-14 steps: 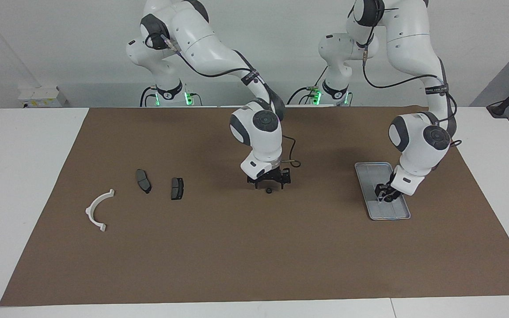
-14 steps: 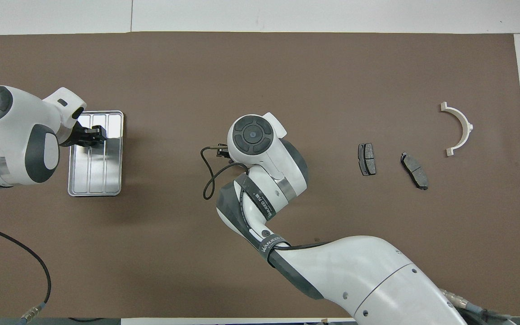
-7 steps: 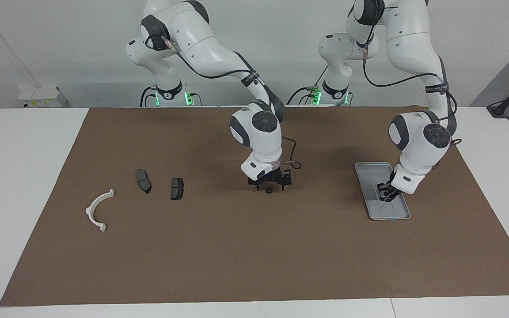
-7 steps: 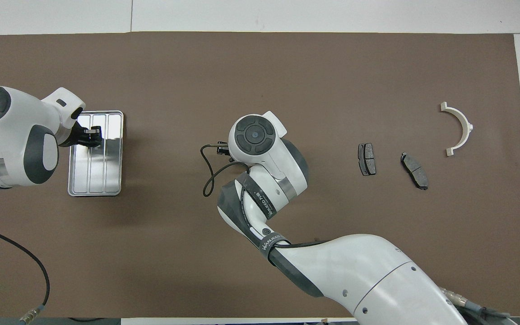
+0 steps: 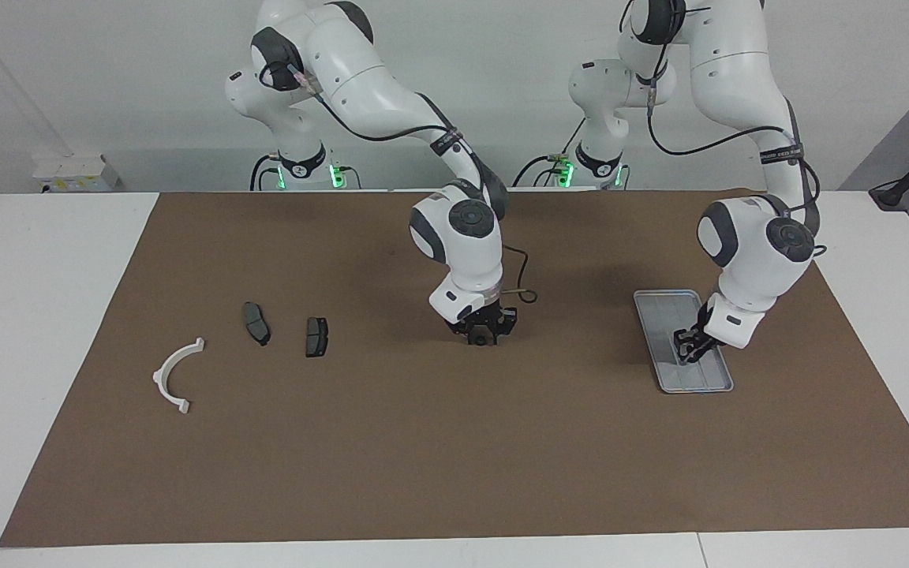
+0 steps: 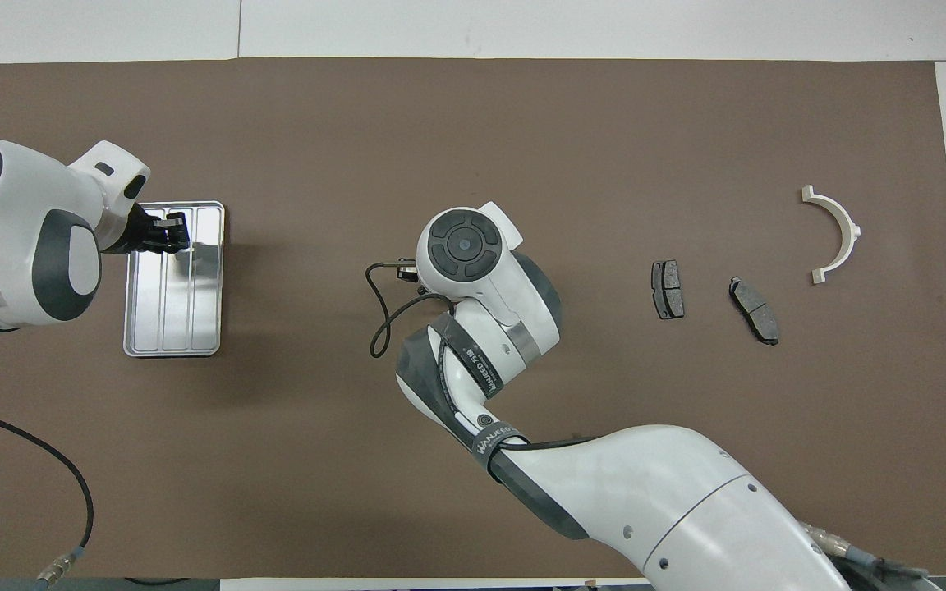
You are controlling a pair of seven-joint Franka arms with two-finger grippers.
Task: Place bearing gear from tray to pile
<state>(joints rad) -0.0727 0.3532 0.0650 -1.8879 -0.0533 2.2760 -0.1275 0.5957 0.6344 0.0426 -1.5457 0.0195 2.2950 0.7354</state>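
We see our right gripper [image 5: 484,339] down at the brown mat [image 5: 454,473] near the table's middle, its fingers drawn in around a small dark round part, the bearing gear [image 5: 483,341], which sits on the mat between the fingertips. Whether the fingers truly pinch it or only flank it we cannot tell. In the overhead view our own wrist hides this gripper and the gear.

Our left gripper [image 5: 686,354] hangs over the tray [image 5: 663,304], which lies on the mat toward the left arm's end of the table. Its fingertips stand close together, and whether they hold something small we cannot tell. In the overhead view it shows over the end of the tray [image 6: 208,328] farther from us.

The pile lies toward the right arm's end of the table: two dark brake pads [image 5: 256,323] [image 5: 316,336] close to each other, and the white half-ring bracket [image 5: 174,375] beside them, a little farther from us, well apart from the gear.
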